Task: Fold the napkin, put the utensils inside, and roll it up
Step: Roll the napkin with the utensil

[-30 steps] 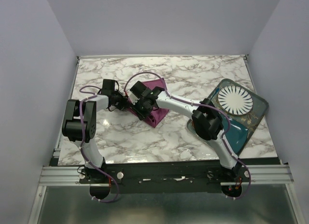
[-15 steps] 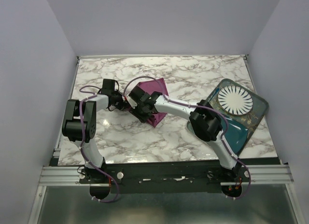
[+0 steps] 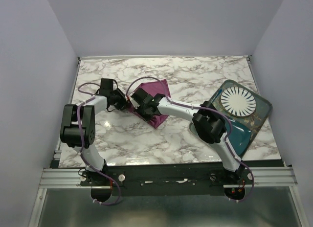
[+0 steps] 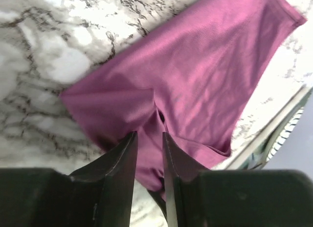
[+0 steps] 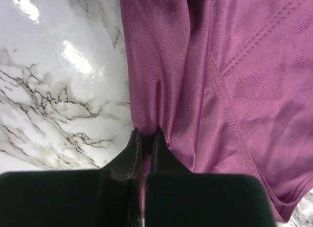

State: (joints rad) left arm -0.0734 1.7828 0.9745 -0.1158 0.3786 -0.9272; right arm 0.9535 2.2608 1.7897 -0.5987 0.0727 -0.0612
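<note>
Napkin (image 3: 157,87): plum, folded, centre of table (image 3: 205,73) | left gripper (image 4: 149,135): at its 9 o'clock, jaws slightly apart | right gripper (image 5: 145,134): clamped on its edge | plate (image 3: 238,102): 3 o'clock

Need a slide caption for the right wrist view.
Right hand pinching the purple napkin by its edge on marble table.

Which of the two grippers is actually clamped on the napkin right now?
The right gripper: its fingers are pinched together on the edge of the napkin. The left gripper has its fingers apart, with cloth showing in the gap.
</note>
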